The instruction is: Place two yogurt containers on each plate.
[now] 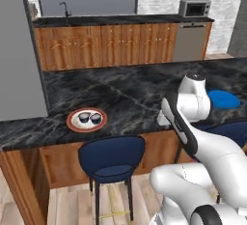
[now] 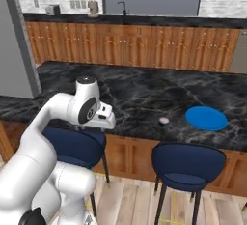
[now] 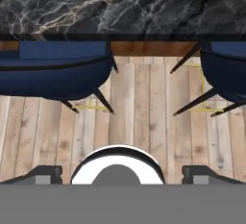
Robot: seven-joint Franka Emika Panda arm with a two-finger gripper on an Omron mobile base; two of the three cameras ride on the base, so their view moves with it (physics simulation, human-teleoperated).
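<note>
The white plate with the orange-red rim (image 1: pixel 72 121) lies near the counter's front edge at the left. Two yogurt containers (image 1: pixel 84 118) (image 1: pixel 96 118) stand side by side on it. The plain blue plate (image 2: pixel 206 118) lies bare to the right, partly behind my arm in the left base view (image 1: pixel 223 98). One small pale yogurt container (image 2: pixel 164 120) stands on the counter just left of the blue plate. My gripper (image 2: pixel 105 122) hangs at the counter's front edge between the two plates and points down at the floor. In the hand view the gripper (image 3: pixel 122 172) is open, with nothing between its fingertips (image 3: pixel 45 172).
Dark-blue stools (image 1: pixel 112 157) (image 2: pixel 189 166) stand under the black marble counter (image 1: pixel 125 98), and two stools (image 3: pixel 53 69) (image 3: pixel 228 69) lie right below the hand over the wooden floor. A grey fridge side (image 1: pixel 19 50) bounds the left. Cabinets, a sink and a microwave (image 1: pixel 194 7) line the back wall.
</note>
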